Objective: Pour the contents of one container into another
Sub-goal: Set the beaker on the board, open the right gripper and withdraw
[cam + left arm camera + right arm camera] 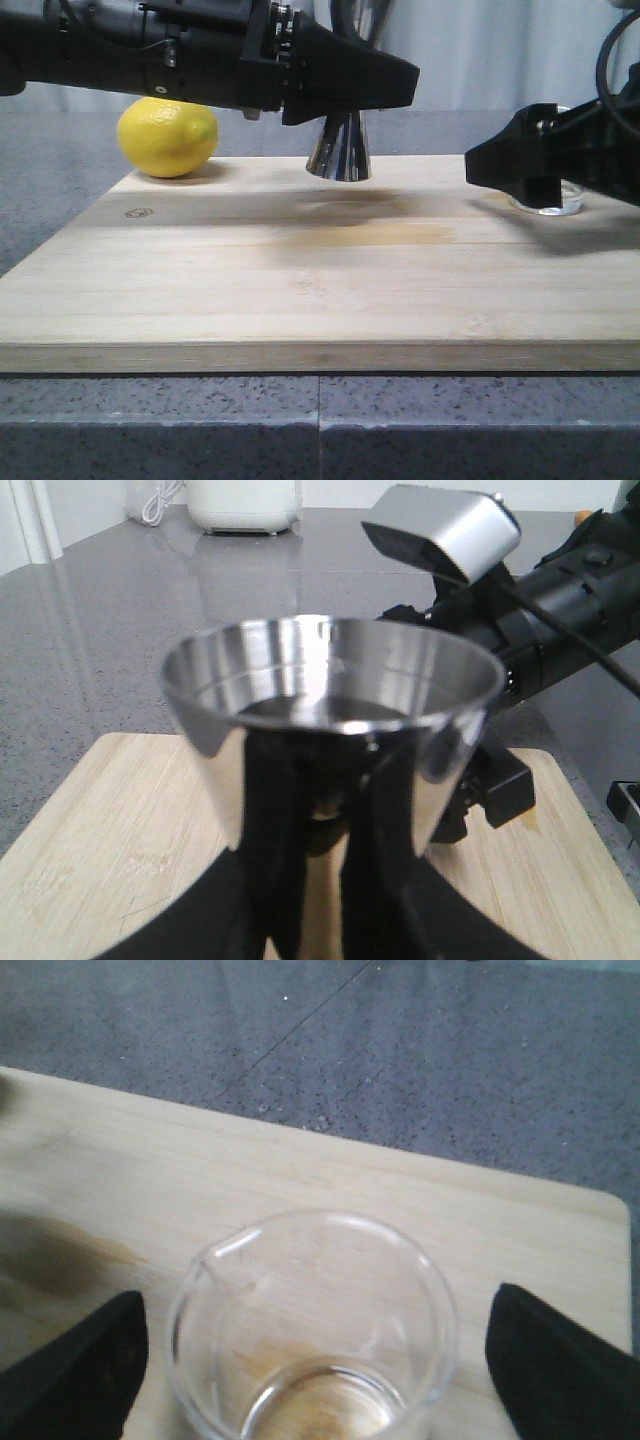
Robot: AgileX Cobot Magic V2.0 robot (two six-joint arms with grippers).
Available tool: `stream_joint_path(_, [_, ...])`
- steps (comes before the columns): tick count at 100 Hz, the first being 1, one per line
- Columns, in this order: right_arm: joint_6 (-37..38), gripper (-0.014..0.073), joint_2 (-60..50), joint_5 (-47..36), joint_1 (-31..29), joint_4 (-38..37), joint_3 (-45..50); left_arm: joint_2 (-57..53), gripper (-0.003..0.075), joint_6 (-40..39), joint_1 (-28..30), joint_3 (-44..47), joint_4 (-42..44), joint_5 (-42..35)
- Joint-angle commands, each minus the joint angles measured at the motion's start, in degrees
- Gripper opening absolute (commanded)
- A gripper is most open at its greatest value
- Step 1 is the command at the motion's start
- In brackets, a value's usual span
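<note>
The steel jigger is held in the air over the far middle of the wooden board; only its lower cone shows under my left gripper. In the left wrist view its shiny upper cup fills the middle, and my left gripper is shut on its narrow waist. The clear glass beaker sits upright at the board's far right. My right gripper is open, its fingers well apart on either side of the beaker and not touching it. A little clear liquid lies in its bottom.
A yellow lemon rests on the board's far left corner. Grey speckled counter surrounds the board. The right arm with its silver camera reaches in just behind the jigger. A white appliance stands far back.
</note>
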Motion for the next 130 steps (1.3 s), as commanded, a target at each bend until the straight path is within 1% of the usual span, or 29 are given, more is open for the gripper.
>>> stream_joint_path(1, [0.2, 0.0631, -4.8, -2.3, -0.4, -0.3, -1.3, -2.6, 0.0102, -0.1, -0.5, -1.7, -4.9, 4.5])
stream_joint_path(22, [0.2, 0.0631, -15.1, 6.7, -0.4, -0.6, -3.9, -2.6, 0.0102, -0.1, -0.5, -1.7, -4.9, 4.5])
stream_joint_path(39, [0.2, 0.0631, -23.1, 19.4, -0.4, -1.1, -8.4, -2.6, 0.0102, -0.1, -0.5, -1.7, -4.9, 4.5])
stream_joint_path(51, [0.2, 0.0627, -27.2, 24.1, -0.4, -1.9, -10.3, -2.6, 0.0102, -0.1, -0.5, -1.7, -4.9, 4.5])
stream_joint_path(80, [0.2, 0.0627, -33.1, 27.1, -0.4, -3.9, -10.3, -2.6, 0.0102, -0.1, -0.5, -1.7, -4.9, 4.5])
stream_joint_path(113, [0.2, 0.0627, -33.3, 27.6, -0.4, -4.5, -10.3, -2.6, 0.0102, -0.3, -0.5, -1.7, -4.9, 4.6])
stream_joint_path(124, [0.2, 0.0627, -33.3, 27.4, -0.4, -4.5, -10.3, -2.6, 0.0102, -0.3, 0.0, -1.7, -4.9, 6.8])
stream_joint_path(130, [0.2, 0.0627, -33.3, 27.1, -0.4, -4.5, -10.3, -2.6, 0.0102, -0.3, 0.6, -1.7, -4.9, 6.8])
